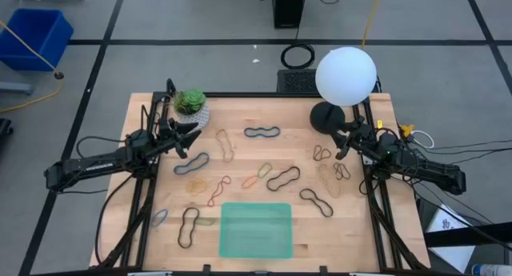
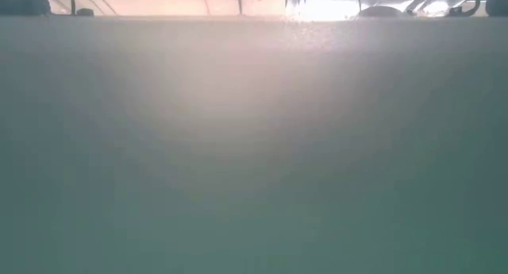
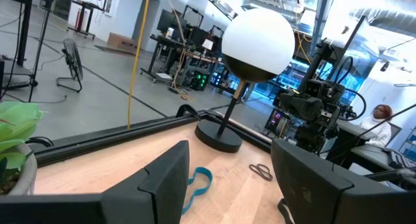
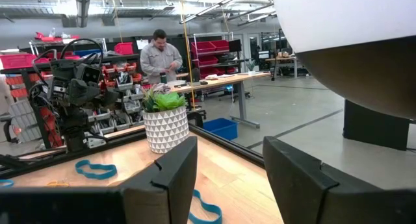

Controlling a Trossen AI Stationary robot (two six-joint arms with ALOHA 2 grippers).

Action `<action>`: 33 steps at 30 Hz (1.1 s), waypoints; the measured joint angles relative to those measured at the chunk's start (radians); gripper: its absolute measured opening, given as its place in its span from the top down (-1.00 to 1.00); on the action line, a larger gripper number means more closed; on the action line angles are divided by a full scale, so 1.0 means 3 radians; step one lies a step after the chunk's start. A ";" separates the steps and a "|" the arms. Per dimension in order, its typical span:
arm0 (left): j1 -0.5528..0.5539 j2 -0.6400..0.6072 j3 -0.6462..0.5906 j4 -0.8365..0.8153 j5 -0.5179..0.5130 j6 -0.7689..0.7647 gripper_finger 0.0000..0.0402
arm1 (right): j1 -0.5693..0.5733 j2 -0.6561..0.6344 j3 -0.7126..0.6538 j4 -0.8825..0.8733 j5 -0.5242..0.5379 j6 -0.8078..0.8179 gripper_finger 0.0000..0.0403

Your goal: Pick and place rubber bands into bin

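Rubber bands [image 1: 283,178] lie scattered across your wooden table [image 1: 240,120], none yet in the green bin [image 1: 256,230] at its front edge. Both arms wait at the back, left gripper [image 1: 186,136] and right gripper [image 1: 346,143] partly open, holding nothing; all the picking remains.

Rubber bands [image 1: 272,178] lie scattered on the table [image 1: 240,120] beyond the empty green bin [image 1: 256,230].

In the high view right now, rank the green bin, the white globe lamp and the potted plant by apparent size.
1. Green bin
2. White globe lamp, though it stands taller, nearer the camera, so it looks enlarged
3. Potted plant
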 joint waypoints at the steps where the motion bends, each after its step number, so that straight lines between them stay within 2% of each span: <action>1: 0.0000 0.0000 -0.0001 0.0000 0.0000 0.0000 -0.11 | 0.0000 0.0000 -0.0001 0.0001 -0.0001 -0.0001 0.16; 15: 0.0000 0.0001 0.0000 0.0021 -0.0002 0.0002 -0.11 | 0.0000 0.0001 -0.0001 0.0000 -0.0001 0.0273 0.16; 19: 0.0001 -0.0001 0.0000 0.0061 -0.0095 0.0078 -0.11 | 0.0000 0.0001 0.0000 0.0000 0.0000 0.0273 0.16; 24: -0.0004 -0.0001 -0.0001 -0.0172 0.0286 -0.0190 -0.11 | 0.0000 0.0042 0.0000 0.0053 0.0002 0.0244 0.16; 28: -0.0005 -0.0001 -0.0001 -0.0299 0.0438 -0.0155 -0.11 | -0.0013 0.0084 0.0000 0.0201 0.0080 -0.0356 0.16; 30: -0.0005 -0.0001 -0.0001 -0.0333 0.0437 -0.0153 -0.11 | -0.0004 0.0110 0.0001 0.0133 0.0008 -0.0306 0.16; 33: -0.0005 -0.0001 -0.0001 -0.0344 0.0439 -0.0048 -0.11 | 0.0005 0.0180 0.0001 -0.0045 -0.0354 -0.0111 0.16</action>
